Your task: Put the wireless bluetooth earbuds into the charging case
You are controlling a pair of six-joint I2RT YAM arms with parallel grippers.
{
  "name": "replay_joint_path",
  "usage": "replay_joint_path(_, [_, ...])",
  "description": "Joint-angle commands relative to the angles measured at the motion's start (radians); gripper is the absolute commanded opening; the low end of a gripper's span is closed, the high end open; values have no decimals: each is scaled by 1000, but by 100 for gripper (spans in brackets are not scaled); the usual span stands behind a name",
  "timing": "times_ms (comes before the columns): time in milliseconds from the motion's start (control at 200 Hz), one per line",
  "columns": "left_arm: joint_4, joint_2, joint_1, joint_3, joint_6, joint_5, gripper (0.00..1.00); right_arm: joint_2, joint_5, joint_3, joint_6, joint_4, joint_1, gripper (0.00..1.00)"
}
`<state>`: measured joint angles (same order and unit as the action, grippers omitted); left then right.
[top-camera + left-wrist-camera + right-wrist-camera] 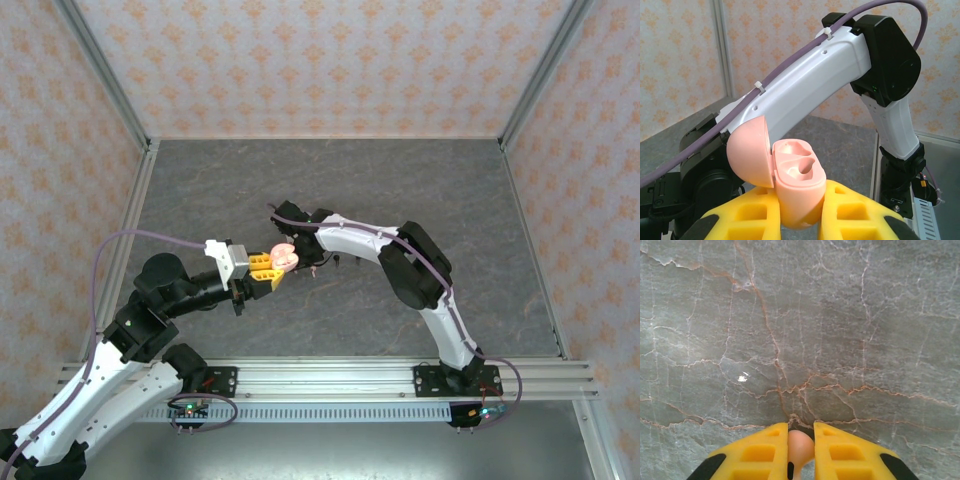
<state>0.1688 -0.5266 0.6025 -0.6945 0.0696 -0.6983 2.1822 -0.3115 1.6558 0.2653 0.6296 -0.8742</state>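
While the left jaws clamp the open case (796,187), the right jaws pinch a bud (801,446) above the tabletop (790,315), probably light and slick, best held at its head.

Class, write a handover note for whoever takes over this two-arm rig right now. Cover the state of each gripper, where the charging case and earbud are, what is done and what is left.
Left gripper: shut on the pink charging case, held up off the table with its lid hinged open.
Right gripper: shut on a pinkish earbud, pinched between the yellow fingers above the grey marble-look table.
Done: the case is gripped and open, and one earbud is in hand.
Left: the sockets that show in the case look empty. Bring the earbud over a socket, seat it, then release.
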Motion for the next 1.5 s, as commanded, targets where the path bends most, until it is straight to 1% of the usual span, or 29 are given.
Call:
replay_joint_path(0, [-9, -1, 6, -11, -1, 9, 3, -65, 7, -25, -7, 13, -3, 14])
replay_joint_path(85, [-27, -2, 6, -5, -11, 14, 3, -143, 13, -84, -10, -41, -2, 14])
replay_joint_path(210, [-106, -10, 6, 29, -56, 30, 3, -311, 17, -230, 5, -174, 15, 14])
replay_joint_path(450, [-277, -67, 6, 90, -142, 63, 1, -729, 56, -520, 13, -430, 57, 14])
replay_joint_path(636, [-342, -142, 6, 86, -181, 67, 0, -1008, 71, -652, -28, -558, 66, 14])
replay_joint_path(711, [-358, -174, 6, 80, -195, 65, 0, -1107, 50, -697, -34, -615, 64, 15])
replay_joint_path(786, [-376, -208, 8, 75, -208, 66, 0, -1172, -4, -732, -32, -681, 64, 15])
replay_joint_path(891, [-433, -258, 8, 71, -241, 40, 0, -1213, -96, -754, -25, -761, 55, 15])
replay_joint_path(976, [-473, -299, 9, 62, -260, 14, 0, -1213, -122, -752, -44, -786, 22, 15])
replay_joint_path(1096, [-483, -333, 19, 45, -255, 5, 0, -1187, -112, -733, -82, -789, -22, 15])
replay_joint_path(1346, [-489, -350, 36, 39, -243, 8, 0, -1123, -69, -692, -125, -750, -48, 14])
replay_joint_path(1496, [-487, -344, 37, 42, -243, 11, 0, -1113, -57, -703, -129, -748, -49, 14])
